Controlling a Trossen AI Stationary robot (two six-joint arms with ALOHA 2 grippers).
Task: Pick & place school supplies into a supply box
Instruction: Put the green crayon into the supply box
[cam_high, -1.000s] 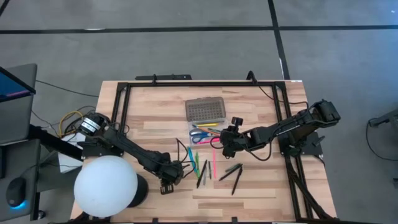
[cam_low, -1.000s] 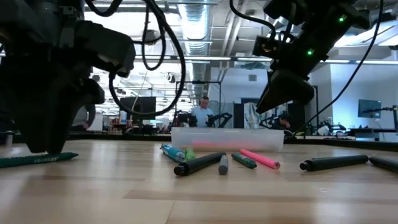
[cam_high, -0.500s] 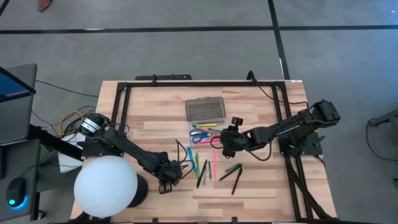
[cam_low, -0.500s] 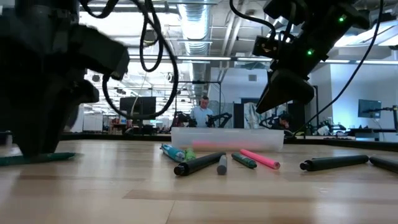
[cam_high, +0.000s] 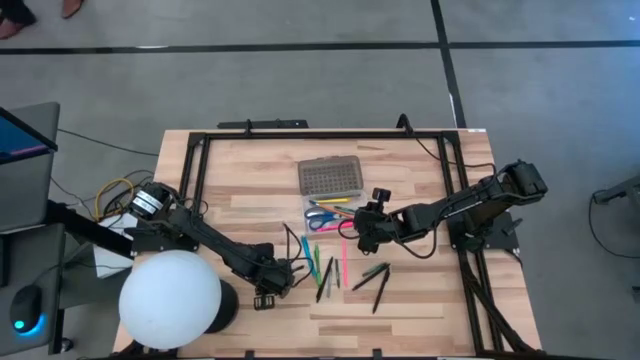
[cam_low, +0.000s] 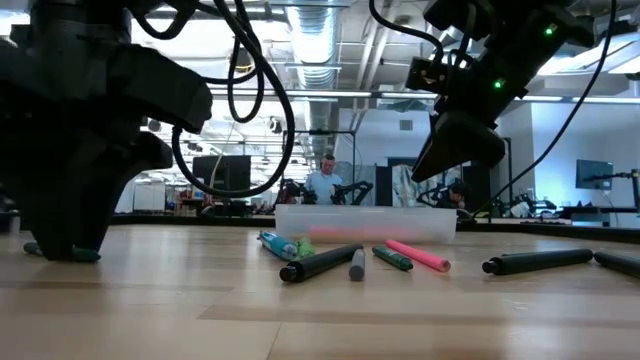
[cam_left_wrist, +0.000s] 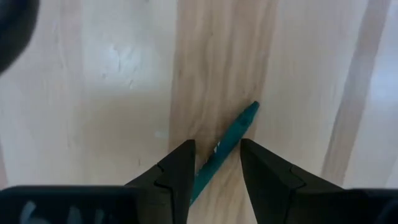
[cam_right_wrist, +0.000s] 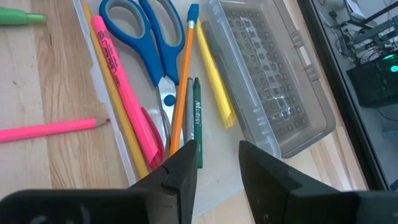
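Note:
A teal pen (cam_left_wrist: 225, 144) lies flat on the wooden table. My left gripper (cam_left_wrist: 216, 163) points down over it, open, one finger on each side of the pen's near half; whether a finger touches it I cannot tell. In the low view the pen (cam_low: 62, 253) shows under that gripper (cam_low: 60, 235). The supply box's clear tray (cam_right_wrist: 104, 106) holds blue-handled scissors (cam_right_wrist: 144, 38), a pink highlighter (cam_right_wrist: 122, 81), pencils and markers. Its grey grid lid (cam_right_wrist: 273, 81) lies open beside it. My right gripper (cam_right_wrist: 217, 158) hangs open above the tray (cam_high: 330, 212).
Loose pens and markers lie between the arms: green (cam_high: 318, 262), pink (cam_high: 343, 262), black (cam_high: 325, 282), and two dark markers (cam_high: 376, 280). A large white sphere (cam_high: 170, 300) stands at the table's near left corner. A black frame (cam_high: 200, 160) borders the tabletop.
My left gripper has rolled a little about its own axis while staying over the teal pen. In the low view less of the pen now sticks out beside it.

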